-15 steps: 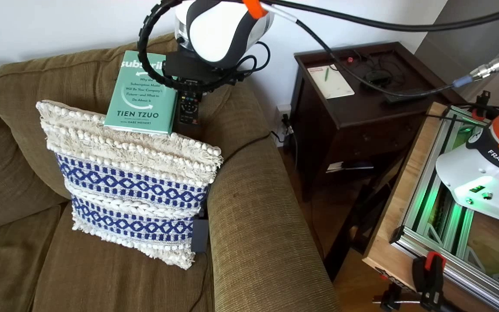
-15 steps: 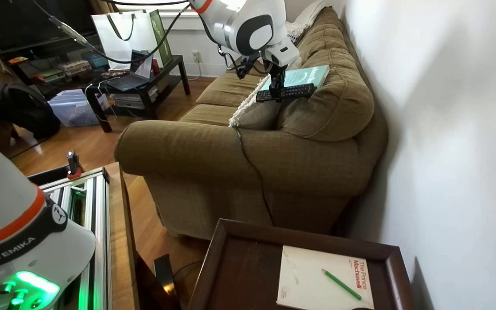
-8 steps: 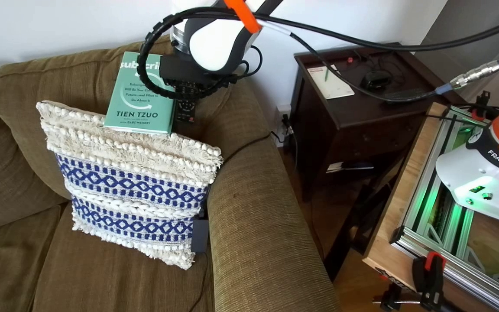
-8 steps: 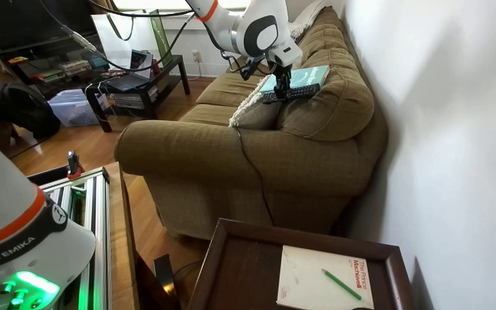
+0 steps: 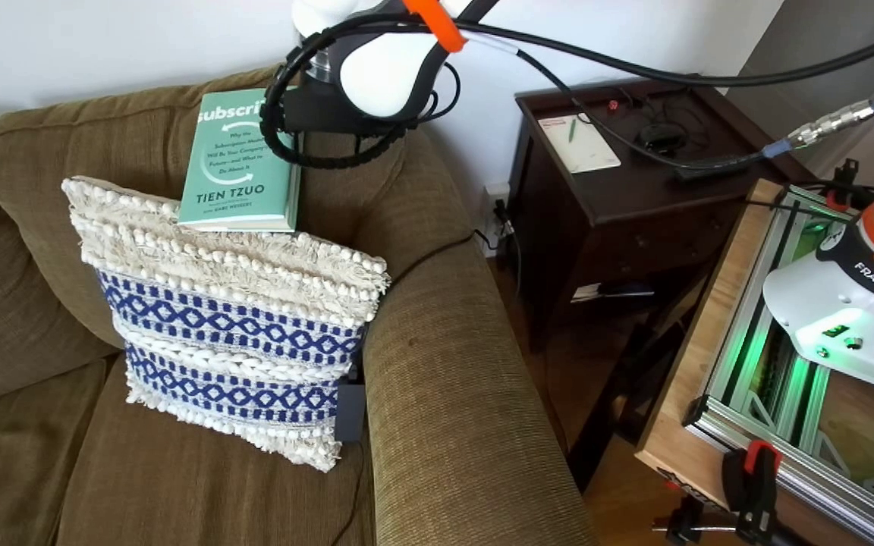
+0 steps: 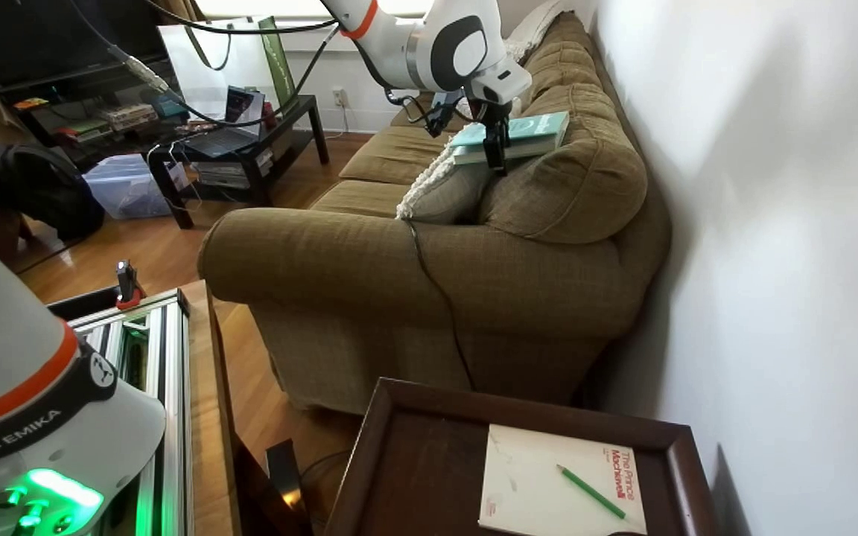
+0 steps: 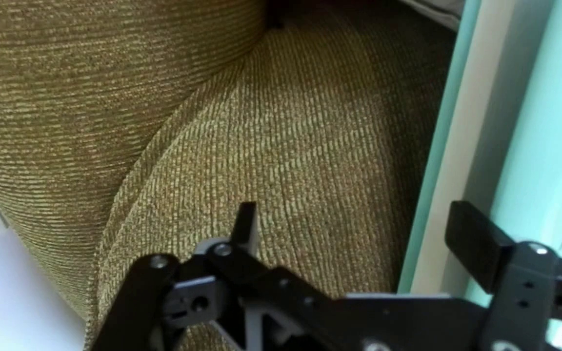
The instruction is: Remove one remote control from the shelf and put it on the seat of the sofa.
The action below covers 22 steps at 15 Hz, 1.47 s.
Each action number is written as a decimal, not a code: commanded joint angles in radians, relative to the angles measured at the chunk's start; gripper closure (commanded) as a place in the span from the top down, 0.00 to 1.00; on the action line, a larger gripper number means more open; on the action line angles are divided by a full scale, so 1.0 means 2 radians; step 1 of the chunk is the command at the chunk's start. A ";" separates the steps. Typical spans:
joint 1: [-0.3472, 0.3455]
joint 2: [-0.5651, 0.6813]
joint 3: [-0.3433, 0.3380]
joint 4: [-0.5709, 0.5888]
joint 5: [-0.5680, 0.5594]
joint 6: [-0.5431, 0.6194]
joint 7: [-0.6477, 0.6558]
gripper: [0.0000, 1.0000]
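My gripper (image 7: 354, 229) stands open above the sofa's corner, with nothing held between its fingers. In the wrist view one finger (image 7: 476, 243) overlaps the edge of a teal book; whether they touch I cannot tell. An exterior view shows the gripper (image 6: 496, 149) low beside that book. The remote control that was in the gripper is out of sight in every current view. The olive-brown sofa (image 5: 467, 379) has its seat (image 5: 179, 493) in front of the pillow. The dark brown shelf (image 5: 600, 201) stands beyond the sofa arm; a flat dark item (image 5: 699, 171) on it is too unclear to name.
The teal book (image 5: 232, 167) lies atop the fringed blue-and-white pillow (image 5: 232, 326), against the backrest. A black cable (image 6: 444, 298) hangs over the sofa arm. A pale book (image 6: 526, 476) with a green pencil (image 6: 593, 491) lies on the shelf. The wall (image 6: 757, 223) is close behind.
The gripper has let go of the remote control, which has dropped from sight. The arm has moved slightly towards the backrest, and the teal book has shifted a little.
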 commanded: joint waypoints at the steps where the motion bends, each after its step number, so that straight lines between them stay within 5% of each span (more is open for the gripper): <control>1: -0.030 -0.042 0.037 -0.026 -0.001 -0.028 -0.059 1.00; 6: -0.105 -0.115 0.125 -0.085 0.056 -0.096 -0.228 1.00; 10: -0.120 -0.176 0.127 -0.133 0.077 -0.165 -0.300 1.00; 22: -0.151 -0.423 0.127 -0.322 0.138 -0.217 -0.456 1.00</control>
